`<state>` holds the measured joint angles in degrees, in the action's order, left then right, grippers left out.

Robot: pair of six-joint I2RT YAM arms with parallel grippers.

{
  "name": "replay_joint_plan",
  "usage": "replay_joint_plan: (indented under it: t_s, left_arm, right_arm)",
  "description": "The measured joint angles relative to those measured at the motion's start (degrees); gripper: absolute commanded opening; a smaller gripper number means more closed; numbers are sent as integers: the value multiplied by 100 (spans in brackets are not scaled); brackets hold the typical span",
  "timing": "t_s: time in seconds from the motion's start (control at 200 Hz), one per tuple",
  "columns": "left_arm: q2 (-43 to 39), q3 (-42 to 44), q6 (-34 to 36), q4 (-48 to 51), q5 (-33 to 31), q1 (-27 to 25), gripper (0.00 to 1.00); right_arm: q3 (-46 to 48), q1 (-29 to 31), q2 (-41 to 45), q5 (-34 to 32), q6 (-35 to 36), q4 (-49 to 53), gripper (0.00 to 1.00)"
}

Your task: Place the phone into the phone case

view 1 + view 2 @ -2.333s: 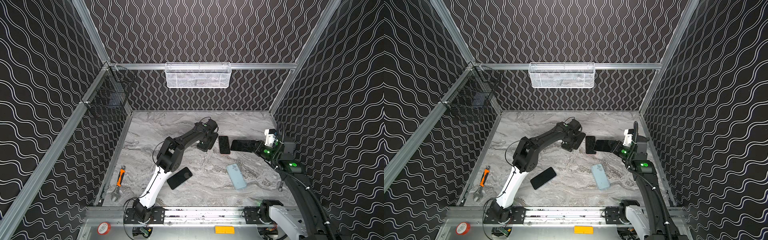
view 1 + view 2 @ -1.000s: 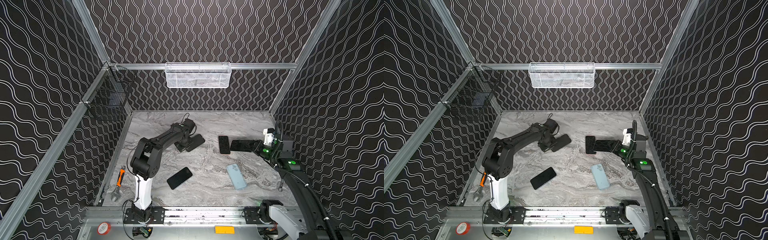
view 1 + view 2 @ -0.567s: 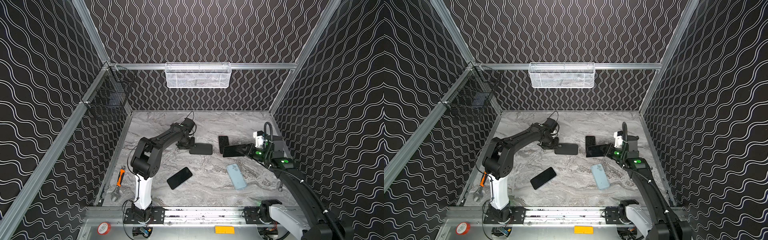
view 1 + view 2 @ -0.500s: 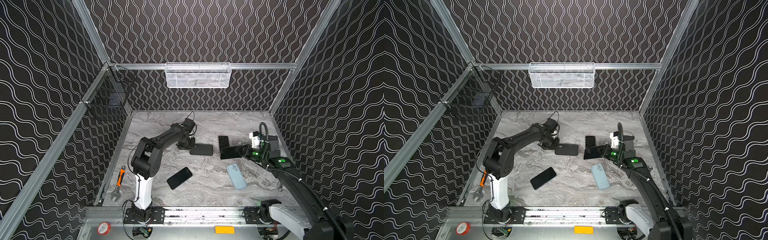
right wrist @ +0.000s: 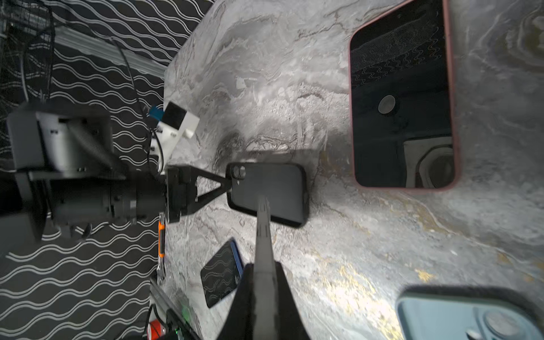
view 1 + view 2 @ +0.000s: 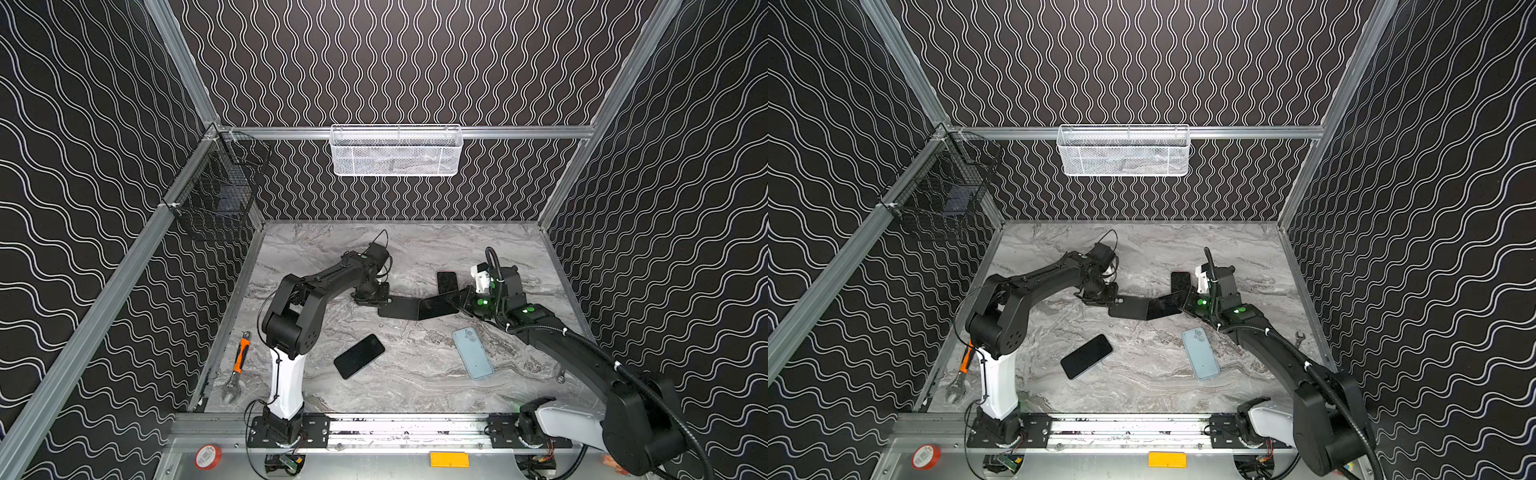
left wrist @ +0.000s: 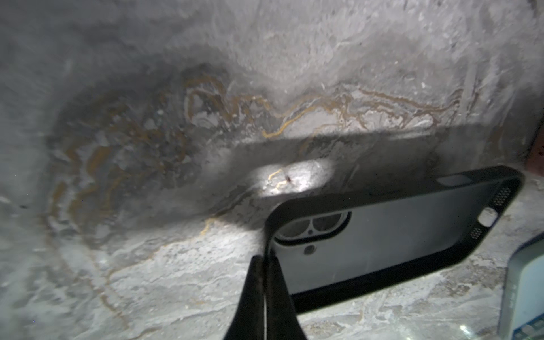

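Note:
My left gripper is shut on the thin rim of the black phone case at its camera-cutout end, holding it low over the marble table near the middle. In the left wrist view the case shows its hollow inside, with the gripper pinching the rim. My right gripper is shut on a dark-screened phone, tilted, its free end meeting the case's open end. In the right wrist view the phone runs edge-on from the gripper to over the case.
A pink-rimmed phone lies just behind the right gripper. A blue-edged black phone and a light blue phone or case lie nearer the front. An orange-handled wrench lies by the left wall. Wire baskets hang on the walls.
The left gripper has shut on the case and turned it near the table's middle. The right gripper has brought the phone leftward until its end meets the case.

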<state>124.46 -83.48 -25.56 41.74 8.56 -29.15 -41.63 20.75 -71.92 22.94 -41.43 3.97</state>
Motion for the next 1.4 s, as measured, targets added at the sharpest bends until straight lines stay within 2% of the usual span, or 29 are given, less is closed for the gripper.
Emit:
replay_joint_plan:
  t_s: [0.155, 0.355, 0.445, 0.531, 0.696, 0.846, 0.981, 1.201, 1.401]
  left_arm:
    - [-127, 238, -289, -142, 199, 20, 30]
    - [-1012, 638, -612, -483, 210, 212, 63]
    - [-1576, 975, -769, -774, 210, 428, 74]
    - [-2103, 1478, -1008, -1202, 289, 708, 80]
    - [-2680, 2732, -1687, -2612, 1014, 1161, 84]
    - [-2579, 3519, -2369, -4216, 1773, 1174, 89]
    - [-2417, 3939, -2872, -5268, 2111, 1176, 90]
    - [-2288, 4159, -3128, -5971, 2208, 1126, 90]
    - [-2127, 4194, -3165, -6175, 2208, 1113, 90]
  right_arm:
    - [-212, 138, -345, -122, -103, -197, 0]
    - [-562, 323, -767, -210, -98, -293, 0]
    - [-713, 431, -927, -229, -94, -297, 0]
    - [-796, 647, -1075, -280, -96, -337, 0]
    - [-879, 942, -1510, -264, -129, -483, 0]
    - [-920, 1082, -1928, -238, -262, -732, 0]
    - [-994, 1145, -2212, -168, -321, -949, 0]
    - [-1158, 1154, -2382, -120, -402, -1075, 0]
    - [-1307, 1154, -2428, -120, -417, -1099, 0]
